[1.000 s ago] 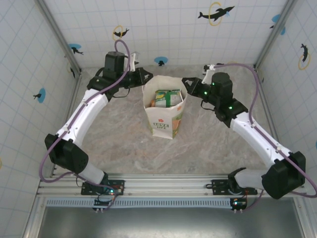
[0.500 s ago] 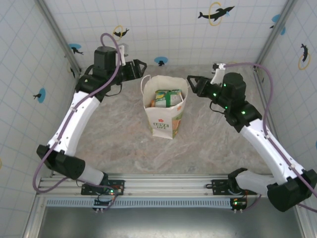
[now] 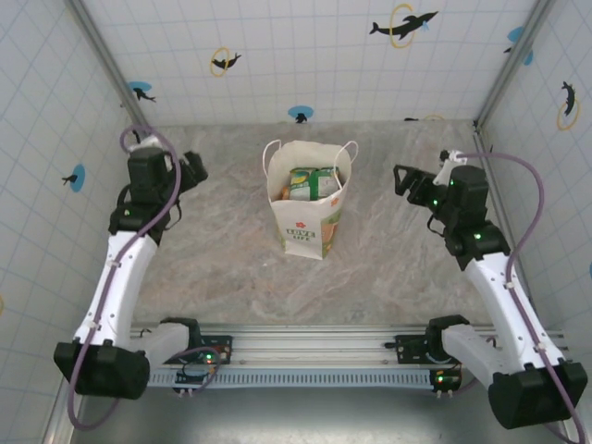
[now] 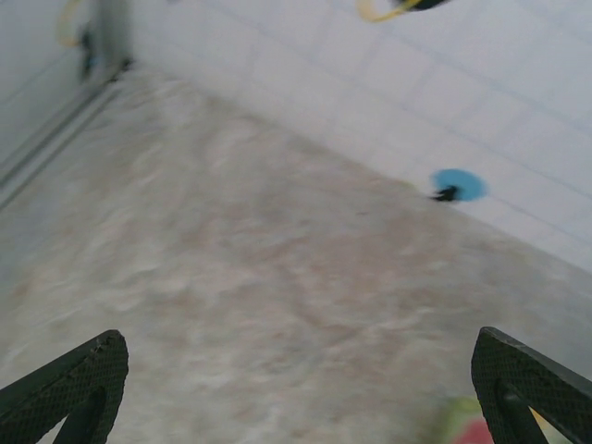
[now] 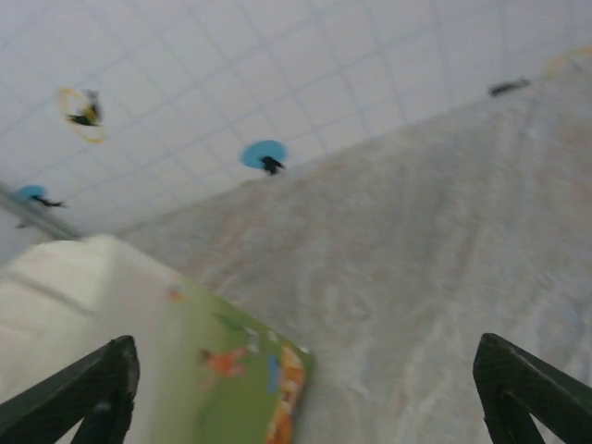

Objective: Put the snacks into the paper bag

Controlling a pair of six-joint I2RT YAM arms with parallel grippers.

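Item 1: paper bag (image 3: 305,222). Cream-white, stood upright near the middle of the table (image 3: 213,268), somewhat closer to its far edge; mouth open to the overhead camera; two white string handles (image 3: 269,154) rose from the left and right sides of its rim; red mark and green lettering on the near face. In the right wrist view its cream side with a green and orange print lay blurred at lower left.

Item 2: snacks (image 3: 313,182). Sat inside the bag, packed together below the rim; green and yellow-orange packets were visible, number not clear.

Item 3: left gripper (image 3: 198,166). Hung over the table's far left part, well apart from the bag, fingers pointed toward it; jaws stood wide, with bare marbled table between the two dark fingertips (image 4: 88,375) in the wrist view.

Item 4: right gripper (image 3: 403,181). Hung over the far right part, well apart from the bag, fingers pointed toward it; jaws stood wide, both fingertips (image 5: 518,375) at the frame's lower corners

Item 5: walls (image 3: 305,65). White tile with dolphin stickers
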